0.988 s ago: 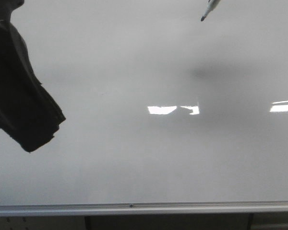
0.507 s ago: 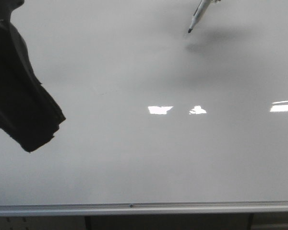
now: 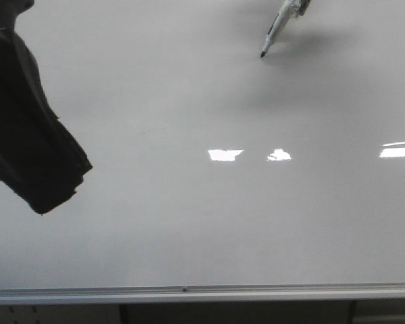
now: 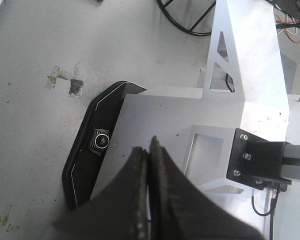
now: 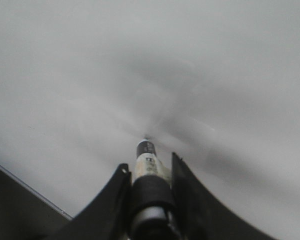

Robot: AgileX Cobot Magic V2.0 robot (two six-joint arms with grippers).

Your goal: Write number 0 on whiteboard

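Black fingers of the right pincer [image 5: 149, 187] are pinching a marker [image 5: 146, 159] — its tip sits right at the whiteboard [image 3: 189, 223], up in the far right part of the board in the front view. No 0 drawn on it yet. Left pincer [image 4: 149, 150] is pressed together with nothing in it, hanging dark at the left edge, off the board — silver rail [image 3: 202, 293] runs along the near edge.
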